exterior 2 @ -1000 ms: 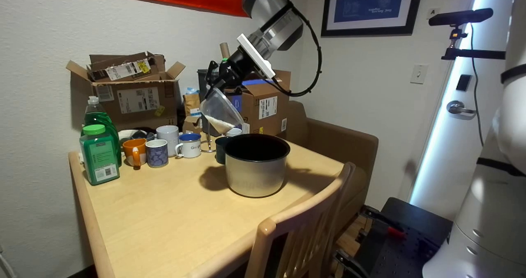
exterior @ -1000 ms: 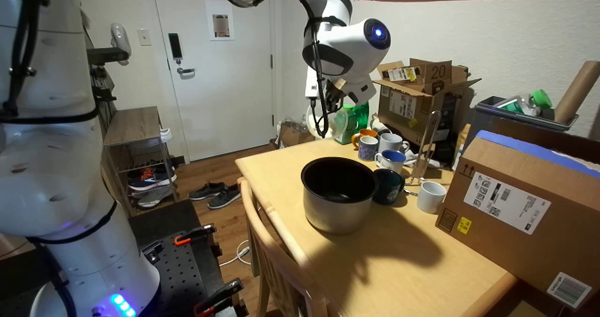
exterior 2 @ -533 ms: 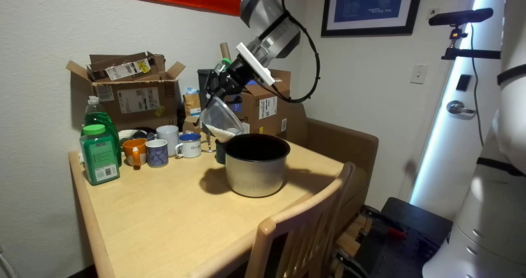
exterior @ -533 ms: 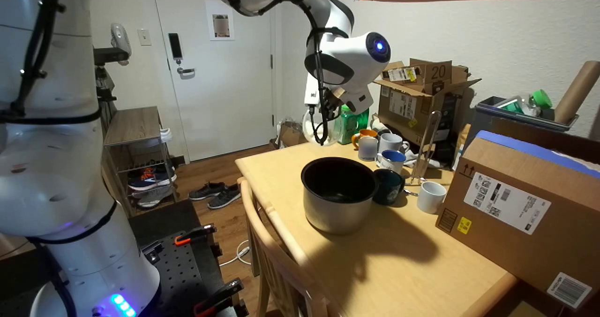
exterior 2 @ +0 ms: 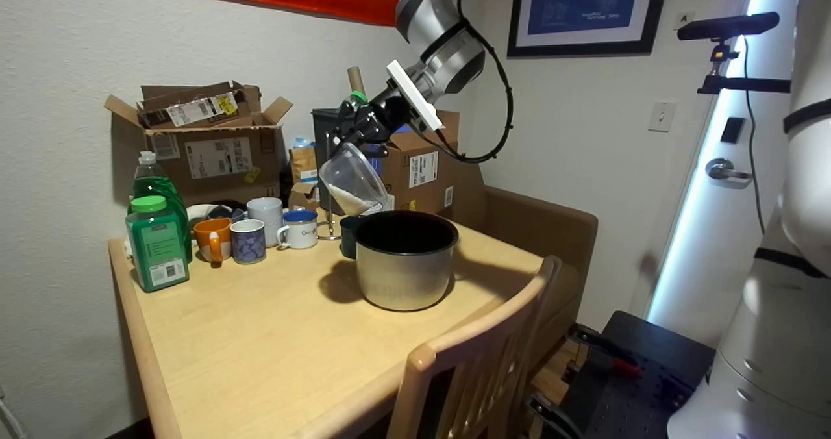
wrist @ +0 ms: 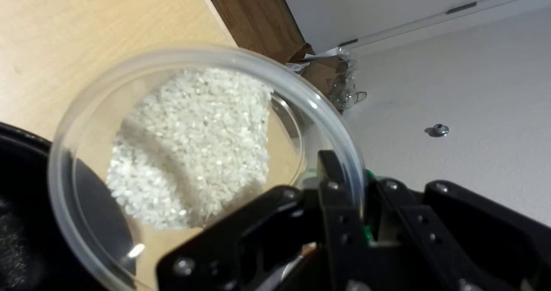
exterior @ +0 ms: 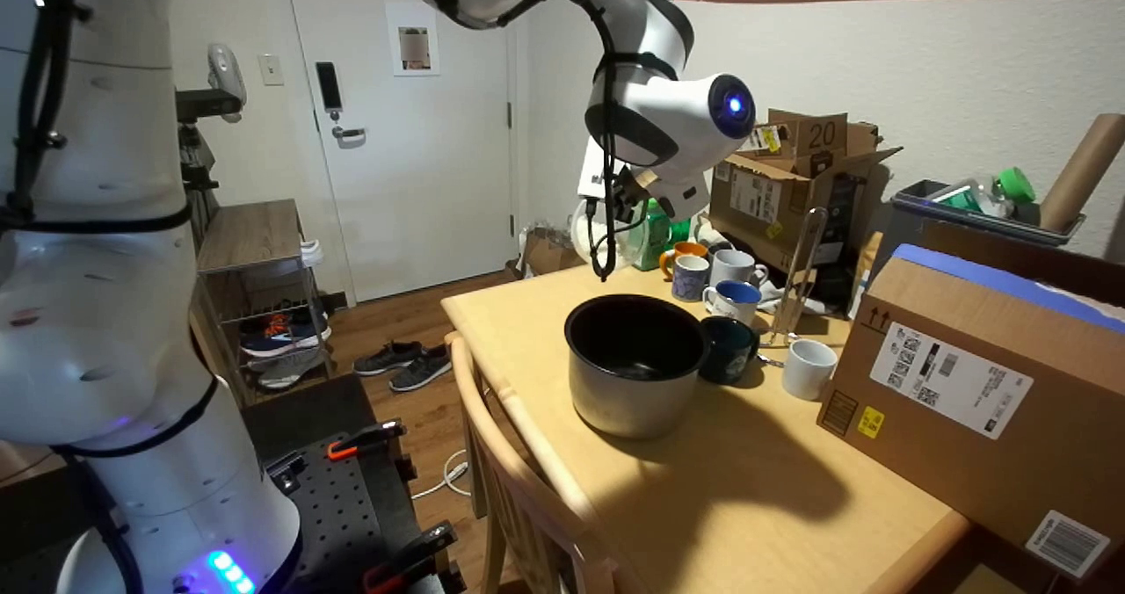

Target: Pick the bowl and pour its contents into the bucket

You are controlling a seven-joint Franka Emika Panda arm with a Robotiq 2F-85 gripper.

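One clear bowl (exterior 2: 358, 169) of white grains (exterior 2: 347, 200) hangs tilted just left of frame centre, its lower lip near the bucket (exterior 2: 404, 276), in an exterior view.
Lower right in the wrist view, the gripper (wrist: 355, 181) clenches the rim (wrist: 313, 104), jaws nearly together; likely light, springy and slick, the bowl seems best held there.

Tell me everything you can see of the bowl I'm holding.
The bowl is round, clear and plastic-looking, with a thick rim. White, rice-like grains lie inside, bunched away from the fingers, leaving part of the bottom bare. It is held in the air, tilted, its low side toward the pot, with a gap between them visible in an exterior view. The fingers pinch its rim; nothing else appears to touch its outside. I see no grains spilling.
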